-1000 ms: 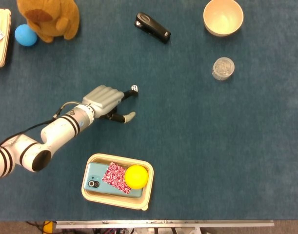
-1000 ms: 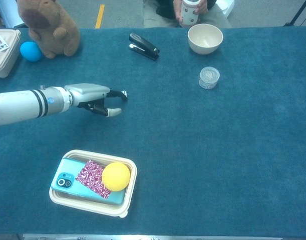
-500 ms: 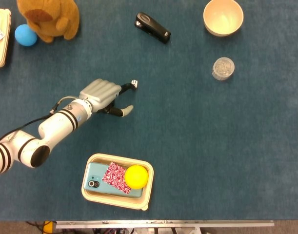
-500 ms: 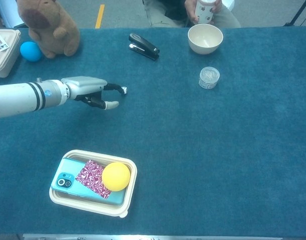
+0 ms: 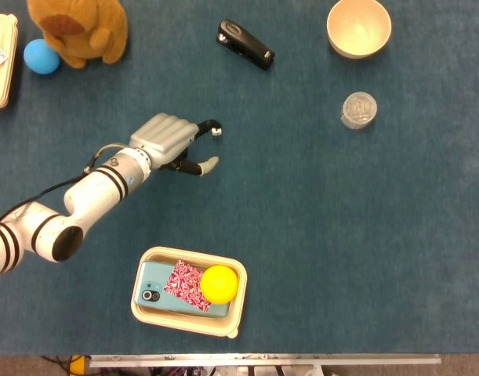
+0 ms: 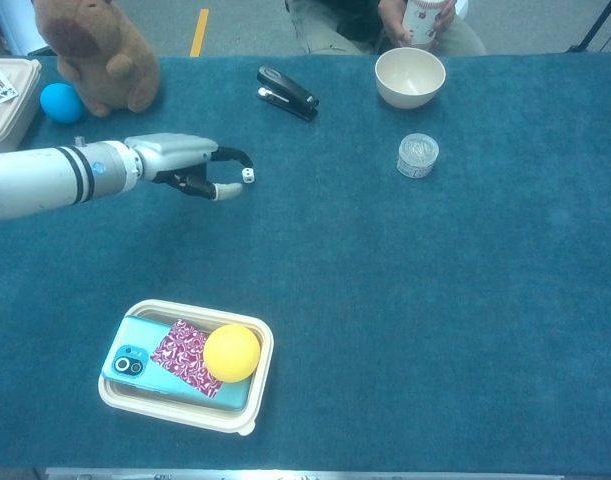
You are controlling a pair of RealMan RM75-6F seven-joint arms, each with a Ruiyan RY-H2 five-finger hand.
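My left hand reaches out over the blue table cloth from the left. A small white die sits at its fingertips. One dark finger curls over the die's far side, and the thumb stands apart on the near side. Whether the finger touches the die cannot be told. Nothing else is in the hand. My right hand shows in neither view.
A cream tray at the front holds a teal phone, a patterned cloth and a yellow ball. Farther back are a black stapler, cream bowl, clear jar, brown plush toy and blue ball.
The left hand has moved away from me toward the far side. The die has shifted a little the same way, and one finger now curls over it.
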